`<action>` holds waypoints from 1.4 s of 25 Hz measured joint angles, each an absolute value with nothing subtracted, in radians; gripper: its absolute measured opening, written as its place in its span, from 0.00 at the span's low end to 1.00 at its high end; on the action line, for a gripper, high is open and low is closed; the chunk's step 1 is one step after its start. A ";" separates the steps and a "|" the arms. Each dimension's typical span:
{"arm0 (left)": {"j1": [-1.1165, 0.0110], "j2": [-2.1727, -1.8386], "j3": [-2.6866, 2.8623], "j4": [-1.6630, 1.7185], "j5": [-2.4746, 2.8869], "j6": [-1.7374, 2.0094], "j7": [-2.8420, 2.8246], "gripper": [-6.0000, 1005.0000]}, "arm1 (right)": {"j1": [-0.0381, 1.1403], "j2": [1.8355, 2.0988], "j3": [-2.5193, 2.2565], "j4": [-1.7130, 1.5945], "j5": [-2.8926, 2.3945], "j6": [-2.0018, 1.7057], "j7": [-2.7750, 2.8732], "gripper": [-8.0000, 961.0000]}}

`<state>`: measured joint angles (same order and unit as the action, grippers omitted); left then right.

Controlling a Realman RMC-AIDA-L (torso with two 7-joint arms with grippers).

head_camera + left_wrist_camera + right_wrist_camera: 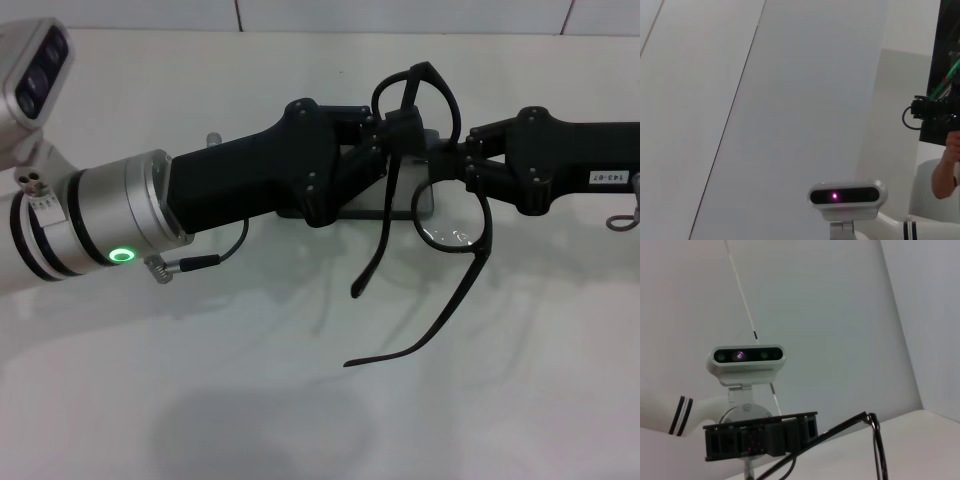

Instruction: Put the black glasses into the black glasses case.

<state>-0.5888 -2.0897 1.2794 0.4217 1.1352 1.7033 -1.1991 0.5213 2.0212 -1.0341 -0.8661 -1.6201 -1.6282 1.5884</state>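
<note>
The black glasses [452, 222] hang in the air between my two grippers in the head view, with both temple arms unfolded and pointing down toward the near side. My left gripper [402, 127] reaches in from the left and is shut on the frame by the upper lens. My right gripper [458, 160] comes from the right and is shut on the frame near the bridge. The black glasses case [424, 203] lies on the table under the grippers, with only a grey edge showing. The right wrist view shows part of the glasses [876, 445].
The white table [300, 380] spreads around the arms. A cable [215, 258] hangs from the left wrist. The left wrist view shows only walls, the camera on my right wrist [845, 196] and a person's arm [945, 172] at the side.
</note>
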 joint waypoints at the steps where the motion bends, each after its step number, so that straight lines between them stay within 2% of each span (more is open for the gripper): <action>1: -0.589 -2.090 1.279 0.421 1.135 1.702 -1.199 0.05 | 0.524 2.022 -1.035 -0.866 -1.620 -1.629 1.588 0.10; 35: -0.586 -2.090 1.271 0.416 1.100 1.765 -1.184 0.05 | 0.515 2.018 -0.996 -0.803 -1.556 -1.673 1.510 0.08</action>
